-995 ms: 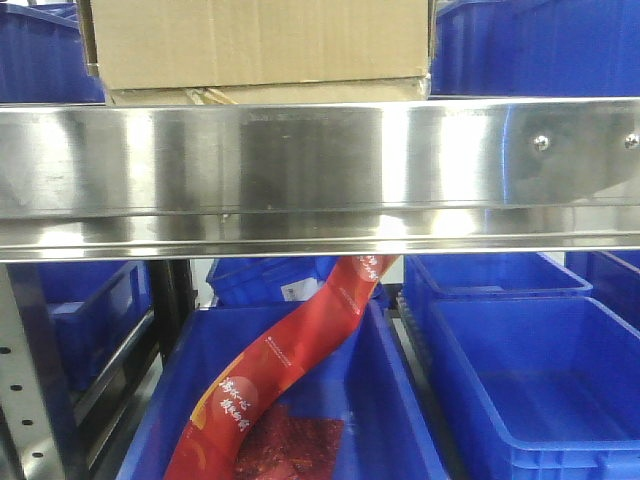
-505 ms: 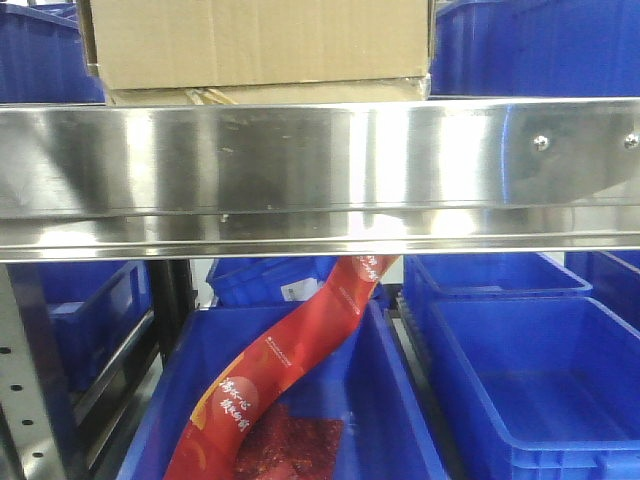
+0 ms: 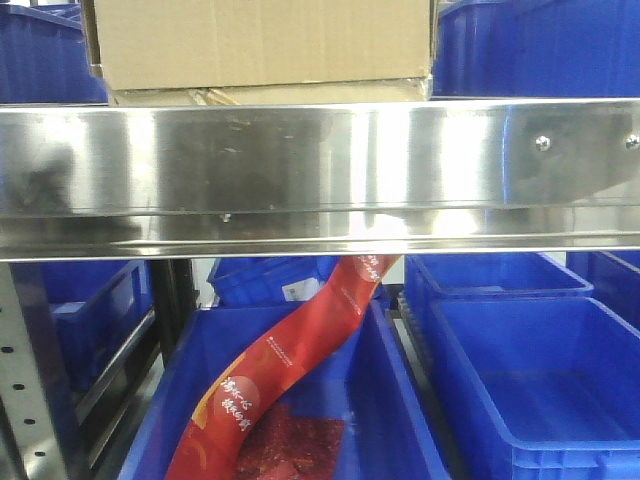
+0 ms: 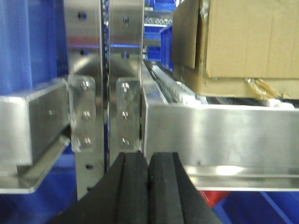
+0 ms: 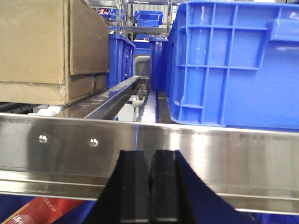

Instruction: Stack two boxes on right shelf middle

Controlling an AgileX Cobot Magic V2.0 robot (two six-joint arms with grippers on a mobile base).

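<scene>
A brown cardboard box rests on the shelf behind the steel front rail. It also shows in the left wrist view at the upper right and in the right wrist view at the upper left. My left gripper is shut and empty, in front of the shelf upright, below and left of the box. My right gripper is shut and empty, in front of the rail, right of the box. Neither gripper shows in the front view. I see only one box.
A large blue bin sits on the shelf right of the box. Steel uprights stand at the shelf's left end. Below the rail are open blue bins, one holding a red packet strip.
Almost nothing has changed; the front view has shifted very slightly and a dark reflection has appeared on the left of the steel rail.
</scene>
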